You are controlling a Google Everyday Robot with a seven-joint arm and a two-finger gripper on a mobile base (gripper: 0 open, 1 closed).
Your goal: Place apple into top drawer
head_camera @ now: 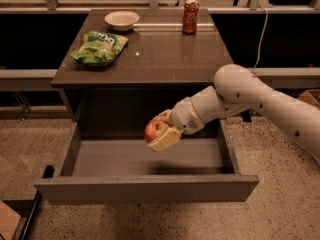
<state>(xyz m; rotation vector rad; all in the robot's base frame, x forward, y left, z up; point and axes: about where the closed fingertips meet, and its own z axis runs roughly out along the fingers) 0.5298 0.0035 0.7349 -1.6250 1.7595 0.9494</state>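
The top drawer (100, 160) is pulled fully open below the cabinet top, its grey inside bare. My gripper (161, 130) reaches in from the right on a white arm and is shut on the red apple (154, 130). It holds the apple over the middle of the drawer, a little above the drawer floor. The cream fingers (165, 139) wrap under and behind the apple.
On the cabinet top (160, 59) lie a green chip bag (99, 47), a white bowl (122, 20) and a red soda can (190, 16). A speckled floor surrounds the cabinet. A dark base part (30, 214) sits at the lower left.
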